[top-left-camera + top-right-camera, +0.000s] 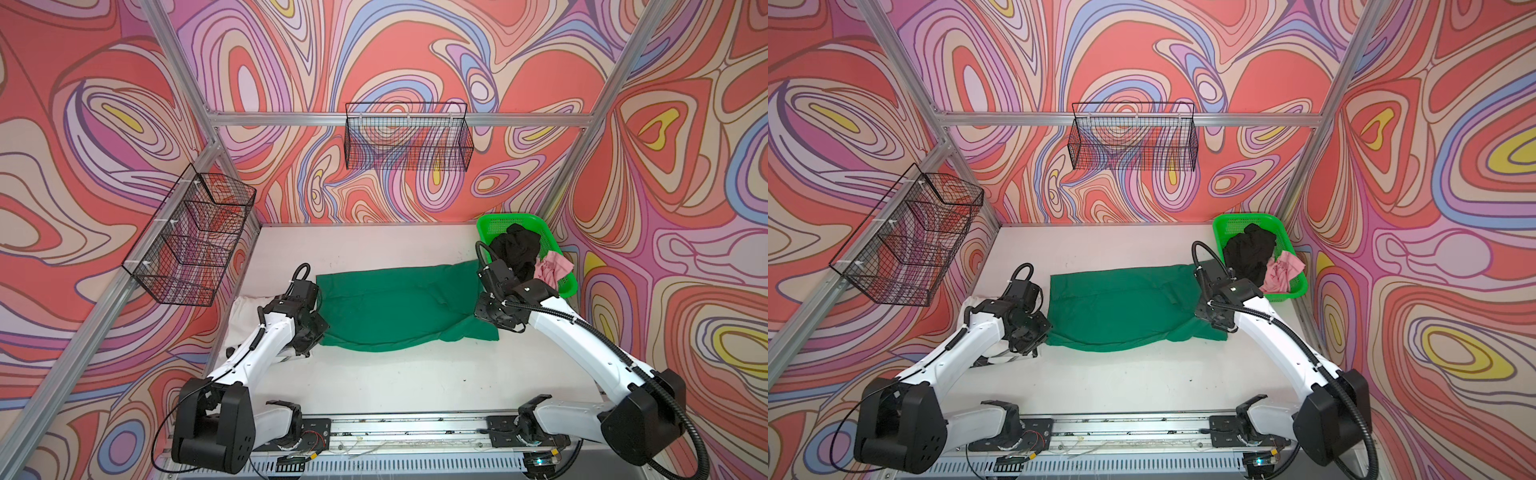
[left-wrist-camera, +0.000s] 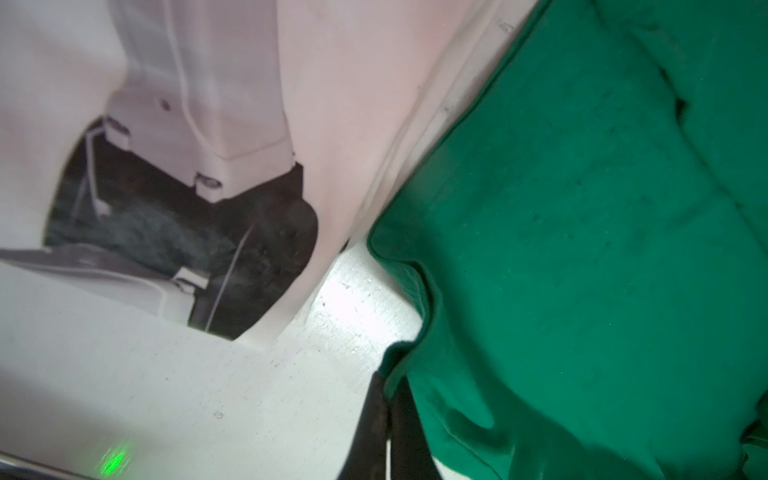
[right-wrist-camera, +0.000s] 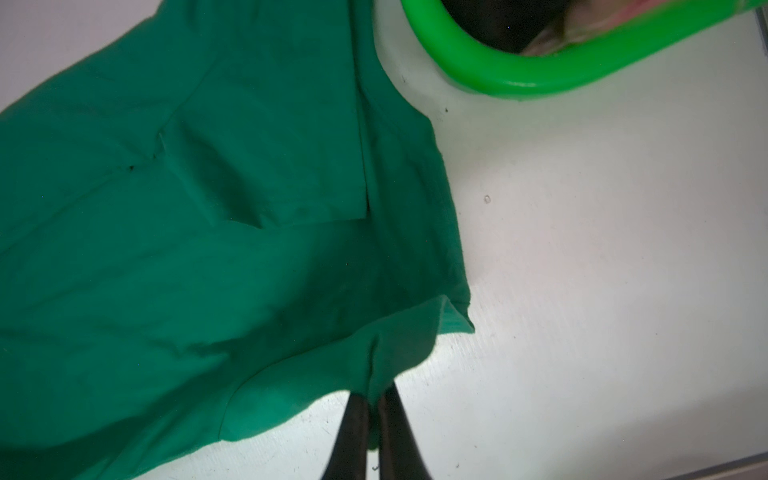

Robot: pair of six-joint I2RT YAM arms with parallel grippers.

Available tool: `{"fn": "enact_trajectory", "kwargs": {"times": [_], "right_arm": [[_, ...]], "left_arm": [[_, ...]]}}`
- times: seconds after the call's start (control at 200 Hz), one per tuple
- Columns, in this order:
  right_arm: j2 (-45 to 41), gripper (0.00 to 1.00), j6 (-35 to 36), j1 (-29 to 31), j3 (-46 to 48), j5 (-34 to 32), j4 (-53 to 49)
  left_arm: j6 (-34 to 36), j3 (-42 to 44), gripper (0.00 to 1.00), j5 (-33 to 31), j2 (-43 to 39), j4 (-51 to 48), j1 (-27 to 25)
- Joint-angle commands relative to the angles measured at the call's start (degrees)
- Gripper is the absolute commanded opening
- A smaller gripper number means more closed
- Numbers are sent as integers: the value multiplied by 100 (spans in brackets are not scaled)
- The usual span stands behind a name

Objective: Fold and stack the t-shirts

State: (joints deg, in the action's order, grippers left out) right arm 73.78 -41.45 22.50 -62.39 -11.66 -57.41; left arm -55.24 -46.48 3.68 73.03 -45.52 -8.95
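Observation:
A large dark green t-shirt (image 1: 395,307) (image 1: 1121,311) lies spread across the middle of the white table in both top views. My left gripper (image 2: 386,384) is shut on its left edge, with green cloth (image 2: 582,249) pinched between the black fingers. My right gripper (image 3: 374,395) is shut on a fold at the shirt's right near corner (image 3: 399,340). A white t-shirt with black marks (image 1: 243,307) (image 2: 332,124) lies under the left arm. A black t-shirt (image 1: 517,249) and a pale pink one (image 1: 552,268) sit crumpled in the green basket.
The bright green plastic basket (image 1: 494,222) (image 3: 519,79) stands at the back right corner, close to the right wrist. Black wire baskets hang on the back wall (image 1: 409,137) and the left wall (image 1: 191,237). A metal rail (image 1: 407,428) runs along the front.

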Motion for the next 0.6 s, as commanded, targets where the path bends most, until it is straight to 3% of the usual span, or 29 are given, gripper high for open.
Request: {"fn": "enact_trajectory", "kwargs": {"times": [0.0, 0.2, 0.591], "right_arm": [[152, 0, 345, -116, -325, -77, 225], [400, 0, 618, -265, -689, -128, 424], [1055, 0, 596, -479, -963, 496, 1231]], "left_arm": [[40, -270, 0, -44, 211, -7, 43], [67, -455, 0, -134, 424, 71, 120], [137, -860, 0, -217, 913, 110, 257]]}}
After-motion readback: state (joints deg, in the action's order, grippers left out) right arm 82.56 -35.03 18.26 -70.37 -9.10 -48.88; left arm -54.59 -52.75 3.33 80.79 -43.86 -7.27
